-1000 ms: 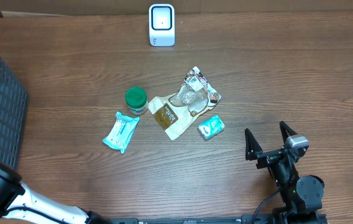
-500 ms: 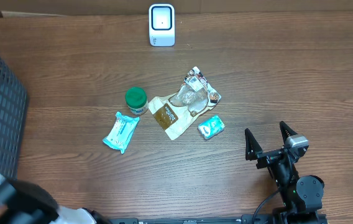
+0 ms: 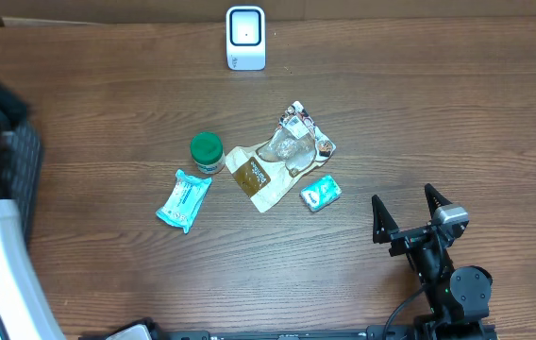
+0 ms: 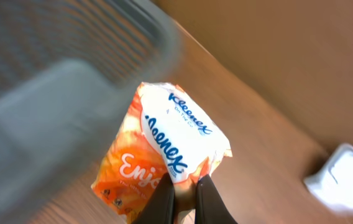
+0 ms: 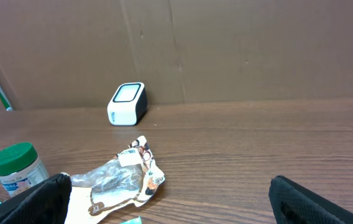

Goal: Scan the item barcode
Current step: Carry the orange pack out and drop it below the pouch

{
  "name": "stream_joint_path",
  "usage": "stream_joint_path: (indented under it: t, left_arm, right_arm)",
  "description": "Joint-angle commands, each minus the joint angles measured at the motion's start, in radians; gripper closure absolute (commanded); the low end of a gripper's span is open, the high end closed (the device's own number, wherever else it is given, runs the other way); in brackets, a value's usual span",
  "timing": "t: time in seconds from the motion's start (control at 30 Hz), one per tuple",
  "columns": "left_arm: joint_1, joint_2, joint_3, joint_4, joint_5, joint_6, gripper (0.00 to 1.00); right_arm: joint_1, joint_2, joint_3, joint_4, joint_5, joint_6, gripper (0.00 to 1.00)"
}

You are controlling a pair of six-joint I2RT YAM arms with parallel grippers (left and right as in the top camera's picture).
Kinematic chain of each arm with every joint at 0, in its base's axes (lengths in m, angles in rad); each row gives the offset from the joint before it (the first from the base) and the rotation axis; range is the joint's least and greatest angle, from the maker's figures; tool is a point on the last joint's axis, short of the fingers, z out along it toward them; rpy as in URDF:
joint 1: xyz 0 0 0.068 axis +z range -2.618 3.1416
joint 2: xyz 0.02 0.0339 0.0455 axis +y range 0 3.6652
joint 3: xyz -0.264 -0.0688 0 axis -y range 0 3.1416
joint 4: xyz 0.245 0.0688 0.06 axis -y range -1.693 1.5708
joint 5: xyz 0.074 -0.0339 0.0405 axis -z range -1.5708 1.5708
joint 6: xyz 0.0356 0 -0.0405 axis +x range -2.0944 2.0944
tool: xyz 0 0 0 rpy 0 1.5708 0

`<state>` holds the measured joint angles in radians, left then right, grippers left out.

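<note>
Far left of wooden table [image 3: 438,113], beside blurred grey basket [image 4: 55,96]: left gripper [image 4: 184,198] clamped on one edge of an orange-and-white Kleenex pack [image 4: 170,146]. Near front right, right gripper [image 3: 403,195] spread wide, holding nothing, well apart from the small white scanner [image 3: 246,38] at the far edge.

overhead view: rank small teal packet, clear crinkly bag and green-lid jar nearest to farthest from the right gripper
1. small teal packet, just left of the right gripper
2. clear crinkly bag, farther back and to the left
3. green-lid jar, farthest left of the three
</note>
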<state>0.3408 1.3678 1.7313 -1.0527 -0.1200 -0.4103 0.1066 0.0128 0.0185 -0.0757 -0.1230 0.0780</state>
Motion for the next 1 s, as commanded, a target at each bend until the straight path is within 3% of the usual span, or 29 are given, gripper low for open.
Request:
stream_joint_path:
  t: [0.0,0.43,0.77,0.97]
  left_arm:
    - [-0.135,0.015,-0.013,-0.047,0.017,-0.013,0.96]
    - [-0.591,0.19,-0.22,-0.101,0.037,-0.074,0.96]
    - [-0.866,0.382,-0.233,-0.066,0.067,-0.09,0.96]
    - [-1.01,0.487,-0.233,-0.024,0.069,-0.16,0.96]
  right_arm:
    - [0.005,-0.01,-0.01,0.003,0.009,0.001,0.0]
    - [0.005,-0.01,-0.01,0.003,0.009,0.001,0.0]
    - [0.005,-0.01,-0.01,0.003,0.009,0.001,0.0]
    - [0.005,-0.01,-0.01,0.003,0.009,0.001,0.0]
